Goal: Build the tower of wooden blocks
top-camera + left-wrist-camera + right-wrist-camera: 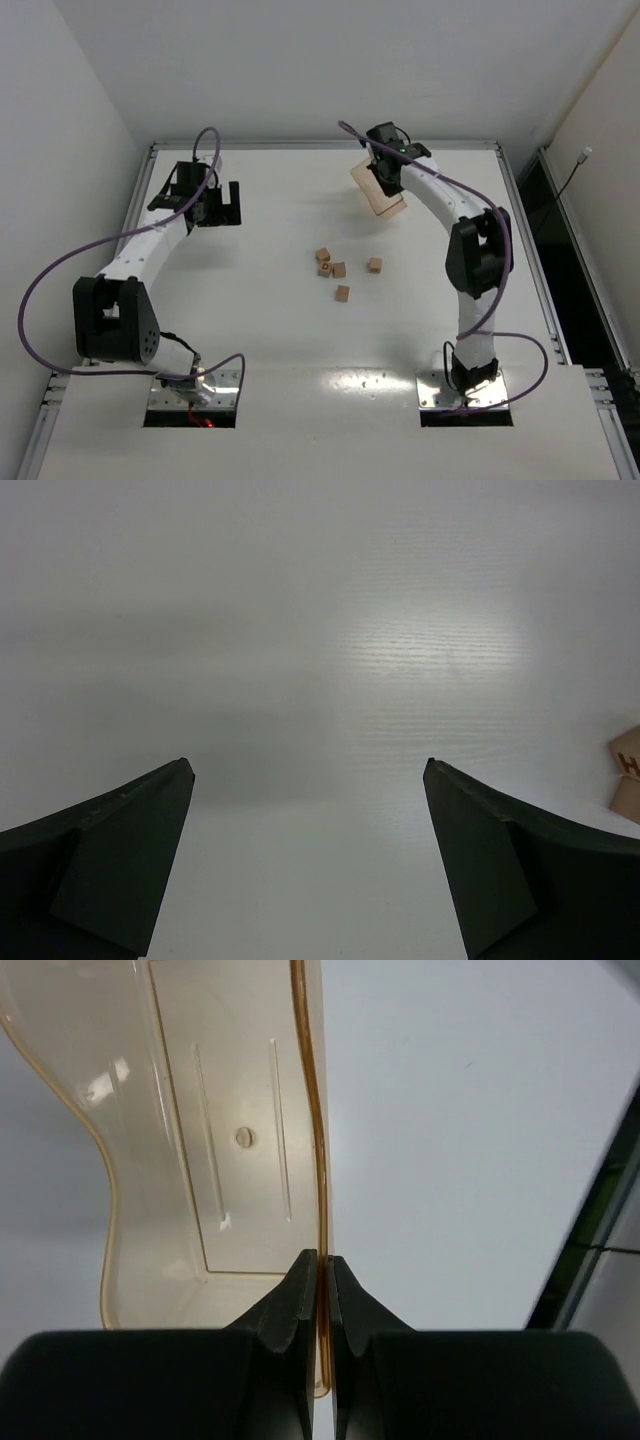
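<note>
Several small tan wood blocks lie loose on the table's middle: one with a dark mark [323, 255], one just behind it [325, 269], one beside it [339, 270], one [343, 293] nearer me and one [375, 264] to the right. No tower stands. My right gripper [384, 176] is at the far middle, shut on the wall of a translucent tan tray [378, 190]; in the right wrist view the fingers [303, 1290] pinch the tray's wall [318, 1160]. My left gripper [224, 205] is open and empty at the far left. Two blocks [628, 772] show at the left wrist view's right edge.
The white table [250, 330] has raised metal rails at its far edge [320, 146] and sides. A dark gap [590, 1250] runs beyond the table's right edge. White walls close in the back and sides.
</note>
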